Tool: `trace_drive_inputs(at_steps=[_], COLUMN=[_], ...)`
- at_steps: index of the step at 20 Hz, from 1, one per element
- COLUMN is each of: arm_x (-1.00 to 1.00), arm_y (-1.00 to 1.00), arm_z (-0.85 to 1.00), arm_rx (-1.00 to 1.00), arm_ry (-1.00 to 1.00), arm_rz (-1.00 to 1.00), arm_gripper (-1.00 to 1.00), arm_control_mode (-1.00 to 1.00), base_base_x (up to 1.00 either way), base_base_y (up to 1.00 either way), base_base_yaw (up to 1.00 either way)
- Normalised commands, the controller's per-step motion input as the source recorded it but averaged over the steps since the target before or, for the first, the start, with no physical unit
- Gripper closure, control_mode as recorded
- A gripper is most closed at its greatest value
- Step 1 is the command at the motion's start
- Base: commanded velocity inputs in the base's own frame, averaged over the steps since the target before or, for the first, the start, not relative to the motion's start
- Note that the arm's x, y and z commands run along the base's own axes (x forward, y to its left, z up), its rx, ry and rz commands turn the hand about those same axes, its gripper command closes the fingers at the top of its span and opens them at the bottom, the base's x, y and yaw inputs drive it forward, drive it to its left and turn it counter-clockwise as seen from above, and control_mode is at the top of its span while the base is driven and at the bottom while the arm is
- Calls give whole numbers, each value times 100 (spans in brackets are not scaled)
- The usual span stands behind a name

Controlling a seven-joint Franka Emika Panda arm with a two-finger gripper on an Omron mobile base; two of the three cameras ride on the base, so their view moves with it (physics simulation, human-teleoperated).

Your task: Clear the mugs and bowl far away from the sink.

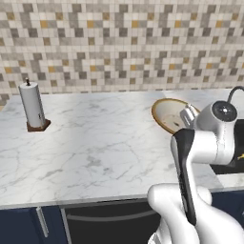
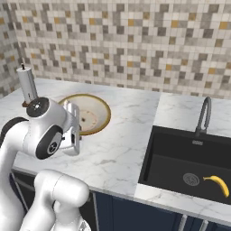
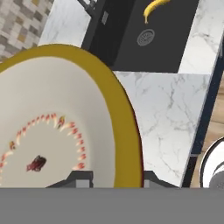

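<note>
The bowl point(image 1: 167, 114) point(image 2: 91, 115) point(image 3: 57, 131) is wide and shallow, cream inside with a tan-brown rim, and sits tilted over the marble counter left of the sink point(image 2: 189, 162) point(image 3: 131, 39). My gripper point(image 1: 187, 116) point(image 2: 75, 118) point(image 3: 116, 179) is shut on the bowl's near rim, one finger inside and one outside. The arm's wrist hides the bowl's near edge in both base views. The mugs are out of view.
A banana point(image 2: 216, 182) point(image 3: 155, 6) lies in the black sink by the drain, under a grey gooseneck faucet point(image 2: 203, 113). A paper towel roll point(image 1: 32, 106) point(image 2: 27, 85) stands at the counter's far left. Bare marble counter point(image 1: 100, 143) stretches between the roll and the bowl.
</note>
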Motion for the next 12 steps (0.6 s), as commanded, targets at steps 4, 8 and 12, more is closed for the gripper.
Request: trace_drive_inputs(at_steps=[4, 8, 12], arm_x=[-31, -28, -26], arm_y=[11, 4, 0], arm_z=[22, 22, 12], arm_rx=[-1, 0, 0], arm_ry=[0, 0, 0], arm_rz=[-4, -11, -5], arm_gripper=[100, 100, 100], arm_control_mode=[-100, -100, 100], base_base_x=[0, 0, -50], base_base_y=[0, 0, 0], base_base_yaw=[0, 0, -3])
